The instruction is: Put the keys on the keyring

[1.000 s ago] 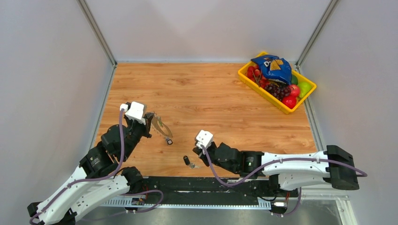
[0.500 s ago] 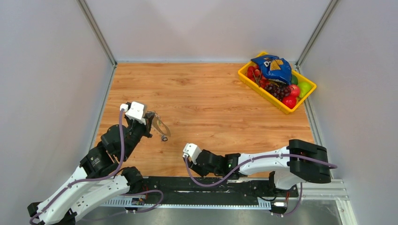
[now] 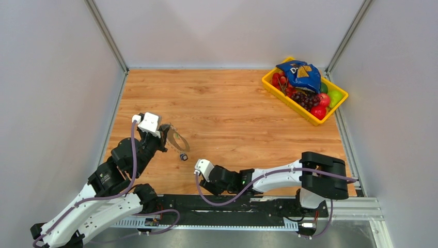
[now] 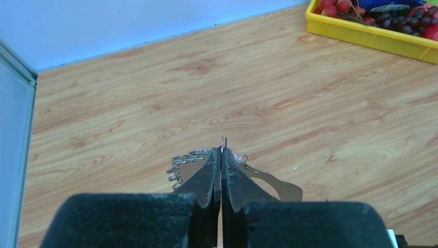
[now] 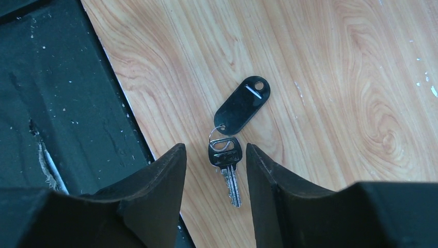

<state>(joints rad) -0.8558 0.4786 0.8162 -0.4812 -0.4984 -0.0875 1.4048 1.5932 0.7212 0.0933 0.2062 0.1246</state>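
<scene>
Keyring (image 3: 178, 140), a thin silver-grey metal hoop, is pinched edge-on in the fully closed left gripper (image 4: 221, 157). A small dark item (image 3: 182, 156) hangs from it. You will find a silver key with a dark head (image 5: 225, 160), joined to a black oval plastic tag (image 5: 241, 105), flat on the wooden tabletop (image 5: 335, 77) beside the black base rail (image 5: 51, 103). The right gripper (image 5: 216, 155) hovers over it, jaws parted, one finger on each side.

From above, the top camera sees the whole table (image 3: 222, 103); the left wrist camera looks low across it to the yellow basket (image 4: 372, 39) that both share; the right wrist camera points closely down.
</scene>
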